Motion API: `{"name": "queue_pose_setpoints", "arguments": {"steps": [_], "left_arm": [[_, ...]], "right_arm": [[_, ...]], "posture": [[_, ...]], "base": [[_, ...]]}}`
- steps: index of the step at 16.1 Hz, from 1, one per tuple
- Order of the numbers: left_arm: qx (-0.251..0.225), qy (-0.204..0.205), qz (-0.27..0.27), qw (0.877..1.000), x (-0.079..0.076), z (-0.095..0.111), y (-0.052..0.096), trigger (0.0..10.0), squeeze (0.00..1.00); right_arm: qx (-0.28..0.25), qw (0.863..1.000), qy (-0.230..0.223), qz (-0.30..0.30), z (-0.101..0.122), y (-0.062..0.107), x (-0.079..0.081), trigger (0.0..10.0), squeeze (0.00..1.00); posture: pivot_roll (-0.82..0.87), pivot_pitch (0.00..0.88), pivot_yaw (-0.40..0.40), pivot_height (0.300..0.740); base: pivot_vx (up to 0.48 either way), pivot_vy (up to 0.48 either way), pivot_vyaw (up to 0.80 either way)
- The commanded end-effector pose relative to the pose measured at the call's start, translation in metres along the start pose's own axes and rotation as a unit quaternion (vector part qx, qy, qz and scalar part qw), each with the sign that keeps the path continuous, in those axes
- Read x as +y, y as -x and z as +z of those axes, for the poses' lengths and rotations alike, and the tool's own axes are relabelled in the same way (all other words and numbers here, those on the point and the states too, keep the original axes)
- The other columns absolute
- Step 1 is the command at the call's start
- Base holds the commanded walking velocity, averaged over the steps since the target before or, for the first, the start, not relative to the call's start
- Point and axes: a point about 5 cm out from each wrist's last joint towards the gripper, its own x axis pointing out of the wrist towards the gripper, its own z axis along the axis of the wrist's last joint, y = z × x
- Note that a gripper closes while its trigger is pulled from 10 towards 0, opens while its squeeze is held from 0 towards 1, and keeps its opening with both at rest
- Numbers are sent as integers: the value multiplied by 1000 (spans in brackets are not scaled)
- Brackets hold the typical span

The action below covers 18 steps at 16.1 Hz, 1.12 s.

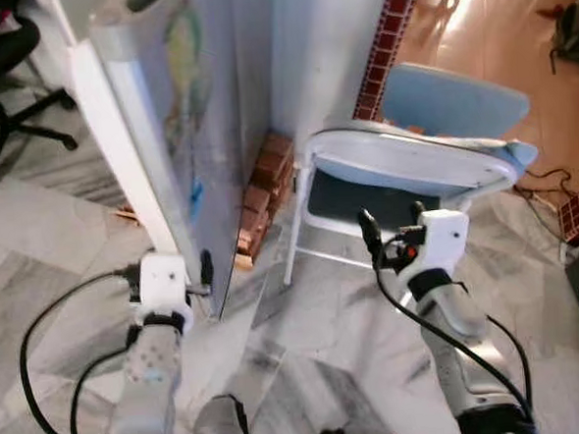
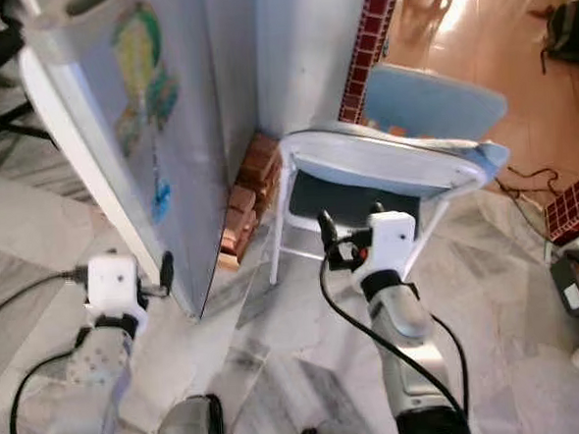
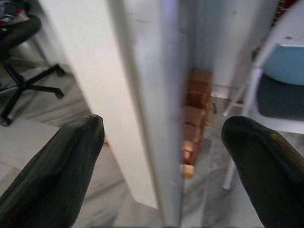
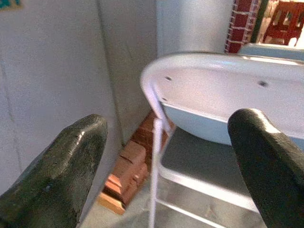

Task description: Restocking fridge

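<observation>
My left gripper (image 1: 205,271) fingers wide, straddling fridge door (image 1: 156,117) edge to swing it; right gripper (image 1: 390,228) wide, empty, facing folding chair (image 1: 414,160)

Grey marble floor (image 1: 306,324), folding chair (image 1: 414,170) at 1 o'clock, bricks (image 1: 264,194) stacked by the wall, office chair (image 1: 0,67) at 10.

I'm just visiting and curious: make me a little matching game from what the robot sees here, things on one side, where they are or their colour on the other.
Things:
1. folding chair
2. bricks
3. office chair
4. left claw

Descriptions:
A. black, on wheels, far left
B. open, at the edge of the fridge door
C. dark grey seat, light blue back, white frame
D. reddish, stacked on the floor by the wall

Pairs: 1-C, 2-D, 3-A, 4-B
</observation>
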Motion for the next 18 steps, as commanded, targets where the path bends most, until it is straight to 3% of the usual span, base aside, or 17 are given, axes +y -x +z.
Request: {"name": "queue_pose_setpoints", "arguments": {"steps": [1,11,14,18], "left_arm": [[12,1,12,1000,7,-6,2,10000,0],[23,5,34,999,10,-12,6,10000,0],[9,17,14,1000,11,-9,4,10000,0],[8,14,8,1000,11,-9,4,10000,0]], "right_arm": [[-7,1000,6,-8,2,-3,-1,10000,0],[-13,1000,11,-21,4,-18,2,10000,0],[-11,999,16,-32,4,-21,1,10000,0],[-11,998,-10,-64,9,-37,-5,10000,0]], "posture": [[109,141,-67,740],[118,140,-75,740],[119,140,-75,740],[119,137,-68,740]], "base": [[0,480,0],[0,480,0],[0,476,0],[0,419,0]]}}
